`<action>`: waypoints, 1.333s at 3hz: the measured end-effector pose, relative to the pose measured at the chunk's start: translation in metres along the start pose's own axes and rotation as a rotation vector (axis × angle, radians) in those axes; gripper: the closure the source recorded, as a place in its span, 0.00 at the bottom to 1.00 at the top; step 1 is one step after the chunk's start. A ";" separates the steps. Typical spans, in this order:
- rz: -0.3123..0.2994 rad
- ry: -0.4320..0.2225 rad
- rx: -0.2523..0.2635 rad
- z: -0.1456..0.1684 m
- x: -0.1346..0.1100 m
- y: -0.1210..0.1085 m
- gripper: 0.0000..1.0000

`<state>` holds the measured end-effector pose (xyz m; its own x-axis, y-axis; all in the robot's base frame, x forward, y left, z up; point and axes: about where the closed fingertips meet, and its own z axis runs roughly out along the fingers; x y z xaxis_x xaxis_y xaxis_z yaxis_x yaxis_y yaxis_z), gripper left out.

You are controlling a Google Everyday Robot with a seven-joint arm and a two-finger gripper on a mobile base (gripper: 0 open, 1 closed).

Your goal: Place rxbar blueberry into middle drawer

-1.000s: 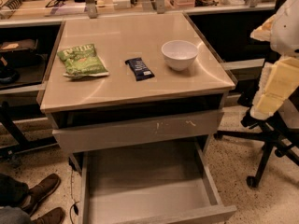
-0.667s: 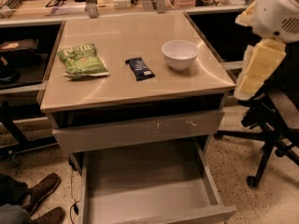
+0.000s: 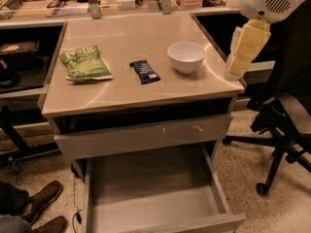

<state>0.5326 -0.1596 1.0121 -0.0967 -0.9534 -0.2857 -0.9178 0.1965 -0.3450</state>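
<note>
**While the bar [image 3: 144, 72] waits on the desk [image 3: 136, 38], the pincer [image 3: 234, 68] hangs at the right edge**

Though small, the bar is easy to pick out. It is a flat rectangle in a dark navy wrapper with faint pale lettering. It lies flat near the middle of the desk, turned a little off square, with its long side running roughly front to back. A green bag [image 3: 85, 63] lies to its left and a white bowl [image 3: 186, 57] to its right, both apart from it.

Below the desk a closed front [image 3: 146, 135] bears pale scratches. Under that the drawer [image 3: 150, 203] stands pulled well out, a shallow grey-beige box with low side walls and a bare flat bottom.

The pincer is cream-coloured and points down under a white housing at the upper right. It sits just off the desk's right edge, beside the bowl but not touching it, and well apart from the bar. It is spread wide open. A dark chair [image 3: 286, 125] stands behind it on the right, and brown shoes [image 3: 43, 198] show at the lower left.

A second ago the arm hung lower and farther right, out over the chair. Since then it has come up and leftward to the desk's edge. Bar, bag, bowl and drawer lie exactly where they did.
</note>
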 end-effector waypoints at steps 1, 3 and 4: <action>0.027 -0.025 -0.009 0.012 -0.005 0.001 0.00; 0.264 -0.091 -0.058 0.076 -0.033 -0.033 0.00; 0.264 -0.091 -0.058 0.076 -0.033 -0.033 0.00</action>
<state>0.5952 -0.1177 0.9652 -0.3031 -0.8458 -0.4391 -0.8862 0.4196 -0.1965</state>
